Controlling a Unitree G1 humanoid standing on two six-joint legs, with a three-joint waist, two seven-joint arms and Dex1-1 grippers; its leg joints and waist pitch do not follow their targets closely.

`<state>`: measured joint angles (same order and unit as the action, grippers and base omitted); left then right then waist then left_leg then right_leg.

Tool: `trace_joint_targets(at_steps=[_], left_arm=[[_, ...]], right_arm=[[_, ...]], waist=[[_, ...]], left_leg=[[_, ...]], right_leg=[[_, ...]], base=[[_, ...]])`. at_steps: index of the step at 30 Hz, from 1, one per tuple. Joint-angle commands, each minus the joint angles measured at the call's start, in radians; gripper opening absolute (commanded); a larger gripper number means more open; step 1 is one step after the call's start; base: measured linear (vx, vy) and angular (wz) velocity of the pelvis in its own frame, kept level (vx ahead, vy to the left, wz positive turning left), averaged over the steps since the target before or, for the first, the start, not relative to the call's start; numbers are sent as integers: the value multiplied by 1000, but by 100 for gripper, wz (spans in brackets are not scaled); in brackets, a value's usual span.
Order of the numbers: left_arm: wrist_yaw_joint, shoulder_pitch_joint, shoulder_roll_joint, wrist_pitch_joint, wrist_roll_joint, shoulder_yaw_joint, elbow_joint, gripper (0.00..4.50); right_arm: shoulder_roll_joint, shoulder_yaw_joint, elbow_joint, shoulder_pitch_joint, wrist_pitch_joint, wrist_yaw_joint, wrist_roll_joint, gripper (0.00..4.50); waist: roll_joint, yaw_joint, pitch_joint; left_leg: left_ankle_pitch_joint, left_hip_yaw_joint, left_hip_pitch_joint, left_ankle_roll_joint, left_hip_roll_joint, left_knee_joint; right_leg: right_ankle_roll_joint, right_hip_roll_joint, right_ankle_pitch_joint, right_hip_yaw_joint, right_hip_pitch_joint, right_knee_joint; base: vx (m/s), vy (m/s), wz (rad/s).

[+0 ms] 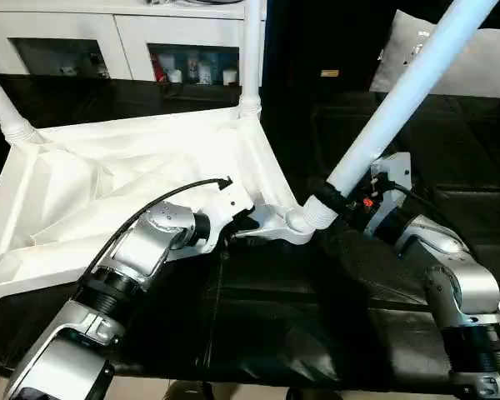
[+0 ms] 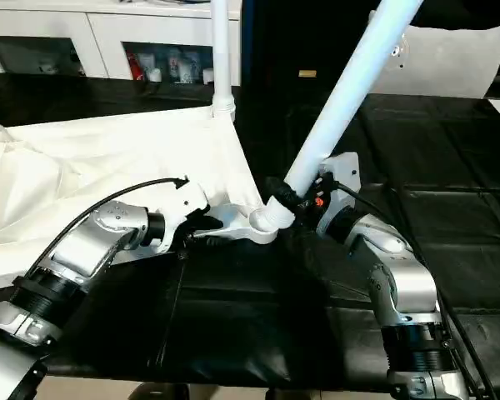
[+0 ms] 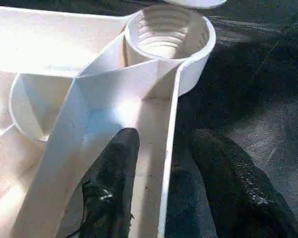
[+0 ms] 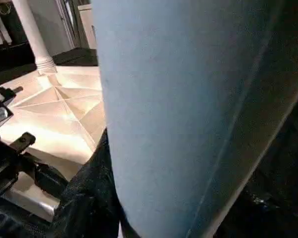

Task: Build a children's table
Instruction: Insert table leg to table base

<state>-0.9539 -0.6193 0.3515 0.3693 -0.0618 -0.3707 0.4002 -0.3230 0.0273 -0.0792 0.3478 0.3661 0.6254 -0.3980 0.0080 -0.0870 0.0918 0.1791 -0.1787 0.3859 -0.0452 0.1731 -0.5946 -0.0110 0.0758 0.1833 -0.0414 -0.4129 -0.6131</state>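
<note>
Where head views hide it, left tool (image 3: 161,163) straddles tabletop rim (image 3: 170,148), empty threaded socket (image 3: 166,37)

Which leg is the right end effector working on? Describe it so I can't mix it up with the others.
Start at the white tabletop lying upside down on the black work surface. Go to its near corner socket, beside the right end effector. The leg there leans sharply away to the right, gripped at its base, while the other legs already stand in their sockets.
</note>
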Motion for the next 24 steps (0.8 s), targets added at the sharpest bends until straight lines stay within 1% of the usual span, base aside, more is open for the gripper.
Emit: trace_joint_targets(at_steps=[1,2,3,4,5,6,8,9,10,12,13,14,15,17,18,19,20,22,23,24], left_arm=[[-6,-2,8,-4,16,-18,17,175],[-8,-3,8,-9,18,-18,21,175],[-12,-3,9,-15,23,-19,27,150],[-15,-4,10,-26,32,-23,36,150],[-15,-4,10,-26,32,-23,36,136],[-21,-5,13,-37,40,-27,43,131],[-25,-5,10,-41,38,-24,47,126],[-28,-5,9,-44,36,-22,49,99],[-28,-5,9,-44,36,-22,49,99],[-38,-5,13,-54,43,-30,55,90],[-40,-5,14,-59,47,-33,59,71],[-44,-6,15,-62,53,-38,63,71],[-49,-8,18,-71,64,-44,69,55],[-54,-10,19,-80,72,-48,73,47],[-55,-10,18,-81,73,-47,74,35],[-58,-11,17,-83,73,-46,76,35],[-63,-12,17,-87,74,-47,78,16],[-75,-15,18,-97,76,-50,80,3],[-104,-19,25,-130,83,-65,81,3],[-115,-19,29,-140,85,-70,81,3]], right_arm=[[-7,-11,39,13,15,13,-3,188],[-8,-13,41,15,20,14,-5,188],[-11,-24,45,23,31,21,-3,188],[-14,-35,49,30,47,29,-4,188],[-14,-35,49,30,47,29,-4,188],[-15,-52,56,37,61,36,0,188],[-17,-69,60,43,72,40,9,188],[-16,-75,56,49,77,42,12,188],[-16,-75,56,49,77,42,12,188],[-18,-96,33,66,80,48,34,188],[-20,-101,28,70,82,50,40,188],[-22,-105,20,76,85,50,46,188],[-26,-112,9,83,93,50,53,188],[-32,-120,-1,91,104,51,61,188],[-34,-123,-5,94,106,52,65,188],[-37,-126,-9,98,112,52,68,188],[-41,-131,-13,101,124,55,69,188],[-53,-143,-21,107,139,63,77,188],[-65,-154,-34,111,154,75,83,188],[-68,-157,-38,113,158,79,85,188]], waist=[[-1,1,-83],[-1,1,-83],[-1,1,-83],[-3,1,-82],[-2,2,-81],[-3,2,-81],[-4,2,-80],[-4,3,-80],[-4,3,-80],[-2,2,-79],[-2,3,-80],[-4,3,-79],[-3,3,-80],[-3,4,-79],[-3,3,-79],[-3,2,-79],[-6,4,-80],[-5,3,-80],[-8,4,-80],[-7,5,-80]], left_leg=[[115,13,-18,48,45,64],[114,13,-18,50,46,63],[111,13,-18,52,44,63],[109,13,-17,53,45,64],[112,13,-17,54,45,64],[115,14,-18,53,46,65],[117,14,-18,51,46,65],[116,14,-19,50,46,65],[116,14,-19,50,46,65],[122,13,-19,42,47,66],[117,14,-19,41,47,66],[113,13,-18,42,47,66],[112,13,-19,43,46,65],[113,14,-19,41,46,66],[119,13,-19,38,46,65],[118,13,-19,38,47,66],[112,13,-19,39,46,66],[105,13,-19,43,46,65],[104,13,-19,47,46,65],[101,14,-18,49,46,65]], right_leg=[[-244,62,81,39,59,61],[-246,63,75,39,59,60],[-247,62,73,38,60,60],[-246,62,73,38,60,61],[-246,62,77,38,60,61],[-241,63,86,38,59,62],[-239,63,89,39,59,61],[-241,64,92,39,58,61],[-241,64,92,39,58,61],[-239,64,101,40,56,61],[-240,64,94,40,57,60],[-240,64,85,40,58,60],[-240,63,80,40,57,60],[-240,62,85,39,57,60],[-240,65,93,40,58,61],[-239,65,91,41,59,61],[-239,64,81,40,59,59],[-244,64,67,40,59,58],[-245,63,66,40,59,58],[-246,64,64,40,60,56]], base=[[0,0,0],[0,0,0],[0,0,0],[0,0,0],[0,0,0],[0,0,0],[0,0,0],[0,0,0],[0,0,0],[0,0,0],[0,0,0],[0,0,0],[0,0,0],[0,0,0],[0,0,0],[0,0,0],[0,0,0],[0,0,0],[0,0,0],[0,0,0]])
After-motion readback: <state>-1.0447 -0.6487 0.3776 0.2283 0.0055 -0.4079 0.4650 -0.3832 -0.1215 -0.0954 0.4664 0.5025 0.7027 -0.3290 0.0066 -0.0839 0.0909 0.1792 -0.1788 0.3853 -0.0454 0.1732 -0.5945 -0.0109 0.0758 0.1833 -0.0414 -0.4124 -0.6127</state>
